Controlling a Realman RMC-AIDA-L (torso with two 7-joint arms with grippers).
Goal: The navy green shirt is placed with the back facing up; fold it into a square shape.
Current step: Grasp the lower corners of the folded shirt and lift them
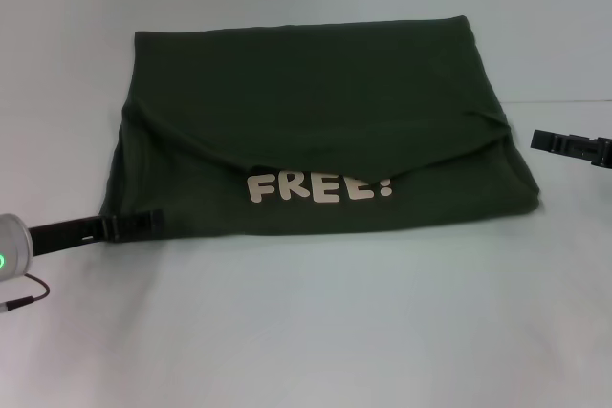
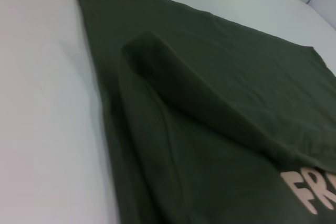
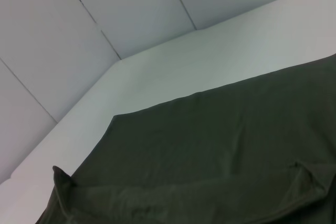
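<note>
Folded navy green shirt (image 1: 316, 102) flat on table (image 1: 306, 332); left gripper (image 1: 153, 223) at its near-left corner, right gripper (image 1: 537, 139) just beside its right edge; clench of either indiscernible

The navy green shirt (image 1: 316, 131) lies folded on the middle of the desk (image 1: 306, 332). The left gripper (image 1: 143, 224) is at 8 o'clock, touching the shirt's edge; the right gripper (image 1: 540, 139) is at 3 o'clock, just beside it.

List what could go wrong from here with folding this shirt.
1. The left gripper sits at the near left edge of the navy green shirt; it could snag or drag the hem and skew the fold.
2. The folded-down flap dips unevenly over the FREE! print, so the result may not be square.
3. The right gripper is clear of the cloth, leaving that side unsecured.
</note>
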